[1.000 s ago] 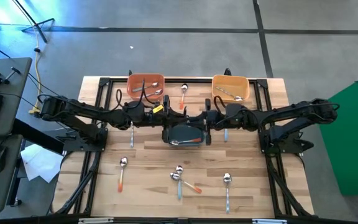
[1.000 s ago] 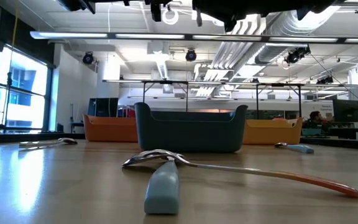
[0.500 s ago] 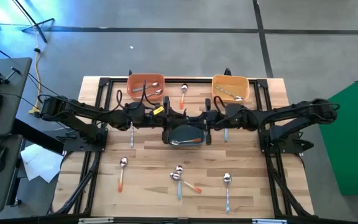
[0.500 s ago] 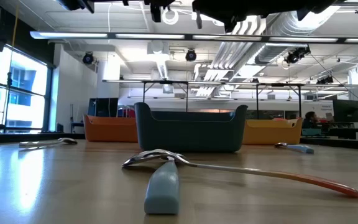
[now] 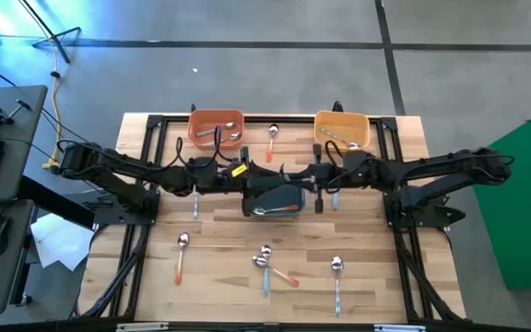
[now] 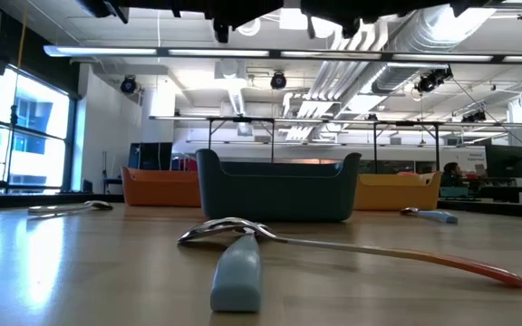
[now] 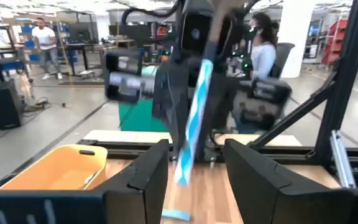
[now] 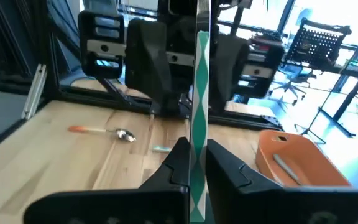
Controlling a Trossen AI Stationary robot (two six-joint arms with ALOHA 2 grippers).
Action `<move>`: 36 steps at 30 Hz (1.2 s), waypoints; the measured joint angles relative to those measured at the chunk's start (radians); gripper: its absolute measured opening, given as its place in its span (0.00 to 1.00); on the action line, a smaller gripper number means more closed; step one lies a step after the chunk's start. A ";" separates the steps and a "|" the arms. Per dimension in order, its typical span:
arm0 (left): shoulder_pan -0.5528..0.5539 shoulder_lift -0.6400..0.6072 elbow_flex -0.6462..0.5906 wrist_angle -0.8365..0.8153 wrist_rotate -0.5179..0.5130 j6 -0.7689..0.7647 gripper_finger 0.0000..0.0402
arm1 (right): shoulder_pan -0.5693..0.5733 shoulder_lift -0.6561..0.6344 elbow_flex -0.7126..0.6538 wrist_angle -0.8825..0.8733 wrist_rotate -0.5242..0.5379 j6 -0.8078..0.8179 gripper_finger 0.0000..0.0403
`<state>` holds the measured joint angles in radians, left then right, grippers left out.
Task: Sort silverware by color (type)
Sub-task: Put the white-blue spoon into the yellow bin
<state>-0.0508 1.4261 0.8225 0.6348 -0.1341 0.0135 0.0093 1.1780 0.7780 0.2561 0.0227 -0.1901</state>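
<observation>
three bins: one orange point(image 5: 216, 128), one yellow point(image 5: 341, 129), one dark blue point(image 5: 276, 197).

seven loose spoons on the table: three orange-handled point(image 5: 272, 138) point(image 5: 181, 258) point(image 5: 286, 276), two blue-handled point(image 5: 265, 278), and two pale ones point(image 5: 195, 199) point(image 5: 335, 197) whose colour cannot be told.

one striped spoon point(image 8: 199, 93) is up off the table.

one spoon shows in the dark blue bin. those in the orange and yellow bins cannot be counted surely.

two arms point(image 5: 118, 166) point(image 5: 450, 171).

two people point(image 7: 42, 37) point(image 7: 263, 53) in the room behind.
</observation>
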 joint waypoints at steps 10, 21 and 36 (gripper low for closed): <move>-0.026 -0.006 -0.147 0.150 -0.071 -0.004 0.36 | -0.238 -0.143 0.059 -0.582 0.270 -0.064 0.03; -0.050 -0.019 -0.240 0.244 -0.116 -0.022 0.36 | -0.740 0.099 0.105 -0.820 0.201 -0.334 0.03; -0.058 -0.019 -0.246 0.243 -0.113 -0.043 0.36 | -0.918 0.306 0.105 -0.835 0.183 -0.379 0.03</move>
<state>-0.1092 1.4075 0.5762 0.8776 -0.2469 -0.0295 -0.9090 1.4843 0.8833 -0.5785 0.2058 -0.5686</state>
